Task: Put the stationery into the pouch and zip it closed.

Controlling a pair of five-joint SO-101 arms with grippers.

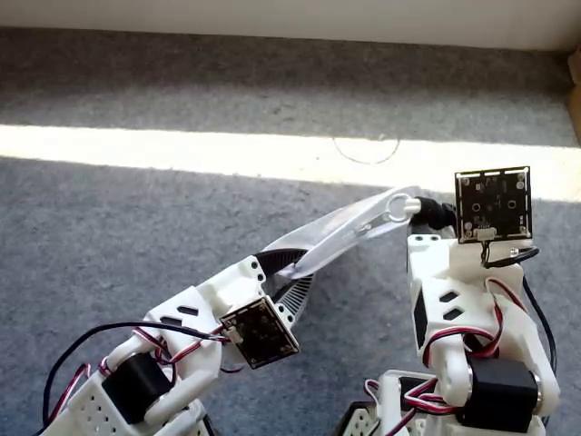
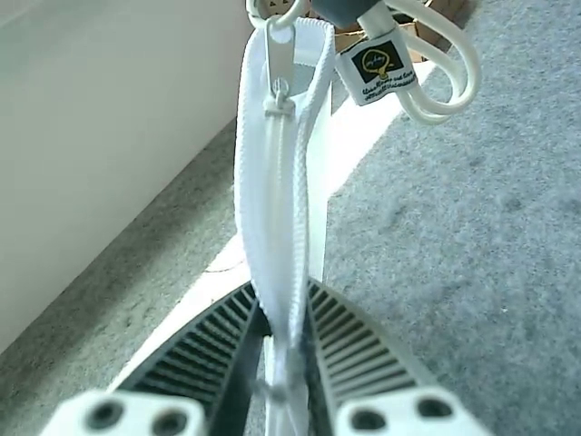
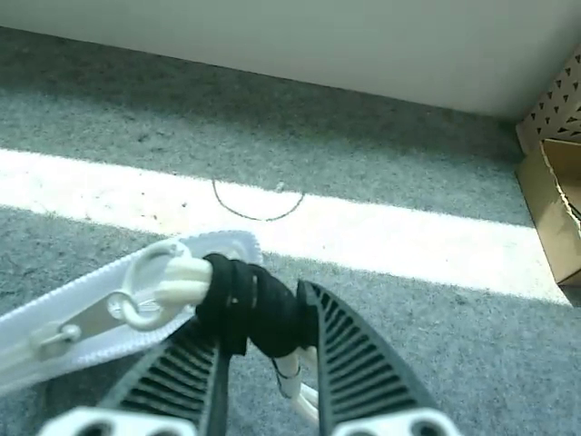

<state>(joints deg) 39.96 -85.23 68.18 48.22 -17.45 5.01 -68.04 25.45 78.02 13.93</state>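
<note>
Translucent white-edged pouch, taut, aloft

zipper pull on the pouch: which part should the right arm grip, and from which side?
Grip the black knot on the cord through the pull's ring, not the thin flat tab: its bulk gives a surer hold. Come from the pouch end opposite the left gripper, in line with the zipper, so the pull likely runs straight. The right gripper is closed there now.

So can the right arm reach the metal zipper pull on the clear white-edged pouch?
Likely yes: the right gripper is shut on the black wrapped cord ringed to the zipper pull; the left gripper clamps the pouch opposite.
</note>
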